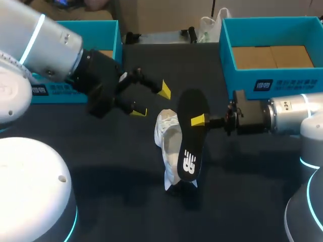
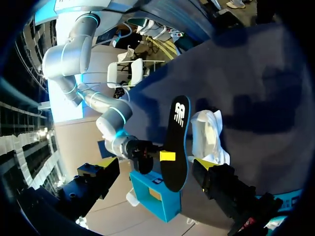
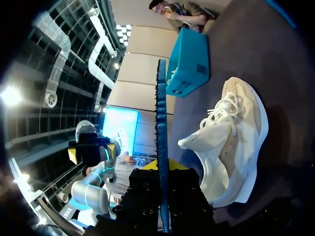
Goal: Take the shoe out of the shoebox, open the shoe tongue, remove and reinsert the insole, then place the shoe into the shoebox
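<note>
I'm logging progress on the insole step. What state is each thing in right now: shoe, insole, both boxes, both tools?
shoe: out of the box, on the table, insole removed.
insole: out of the shoe, held in the air next to it.
right tool: shut on the insole.
left tool: open, empty, apart from the shoe.
right shoebox: open, no shoe inside.
left shoebox: open, inside mostly hidden by the arm.

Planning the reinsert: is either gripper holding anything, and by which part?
The right gripper is shut on the black insole, pinching one long edge, somewhat off its middle. The left gripper is open, holding nothing.
</note>
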Robot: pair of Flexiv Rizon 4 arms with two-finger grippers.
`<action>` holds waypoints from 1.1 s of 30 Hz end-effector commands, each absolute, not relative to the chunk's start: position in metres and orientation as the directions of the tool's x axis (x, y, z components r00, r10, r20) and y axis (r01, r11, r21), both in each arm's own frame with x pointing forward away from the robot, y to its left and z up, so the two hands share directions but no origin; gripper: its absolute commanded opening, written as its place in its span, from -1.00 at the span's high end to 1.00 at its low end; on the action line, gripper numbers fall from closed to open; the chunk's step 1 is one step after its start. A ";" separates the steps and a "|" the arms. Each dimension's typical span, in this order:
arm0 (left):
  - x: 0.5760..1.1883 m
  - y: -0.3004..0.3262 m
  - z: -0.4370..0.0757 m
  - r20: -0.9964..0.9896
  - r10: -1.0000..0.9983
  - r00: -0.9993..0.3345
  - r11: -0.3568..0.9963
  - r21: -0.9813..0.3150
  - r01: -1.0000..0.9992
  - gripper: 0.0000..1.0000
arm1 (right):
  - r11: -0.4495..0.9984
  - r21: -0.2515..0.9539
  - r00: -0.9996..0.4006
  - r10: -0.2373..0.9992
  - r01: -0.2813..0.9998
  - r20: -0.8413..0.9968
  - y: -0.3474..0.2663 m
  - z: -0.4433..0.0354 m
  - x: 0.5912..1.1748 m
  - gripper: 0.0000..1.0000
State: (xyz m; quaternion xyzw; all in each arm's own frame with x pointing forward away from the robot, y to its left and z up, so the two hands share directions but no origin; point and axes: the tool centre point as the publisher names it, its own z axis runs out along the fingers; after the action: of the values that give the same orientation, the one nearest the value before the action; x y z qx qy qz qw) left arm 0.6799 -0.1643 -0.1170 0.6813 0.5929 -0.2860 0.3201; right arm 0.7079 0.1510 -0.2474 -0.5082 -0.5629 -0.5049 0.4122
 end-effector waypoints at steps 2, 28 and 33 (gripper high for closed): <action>0.684 -0.169 -0.115 -0.659 0.740 0.133 -0.101 0.086 0.991 -1.00 | -0.013 0.150 -0.146 0.152 0.989 0.977 0.155 -0.250 0.715 1.00; 0.705 -0.189 -0.117 -0.417 0.909 -0.014 0.016 0.003 1.000 -1.00 | 0.026 0.146 -0.148 0.144 0.989 0.978 0.164 -0.266 0.713 1.00; 0.704 -0.196 -0.115 -0.350 0.936 -0.032 0.027 -0.019 0.999 -1.00 | 0.041 0.136 -0.141 0.153 0.990 0.978 0.162 -0.264 0.712 1.00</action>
State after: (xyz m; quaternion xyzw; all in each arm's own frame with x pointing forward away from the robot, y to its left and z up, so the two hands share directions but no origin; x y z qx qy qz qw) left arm 0.6969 -0.1833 -0.1163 0.6694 0.6909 -0.1943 0.1919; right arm 0.7117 0.1639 -0.2663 -0.4934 -0.5764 -0.4891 0.4303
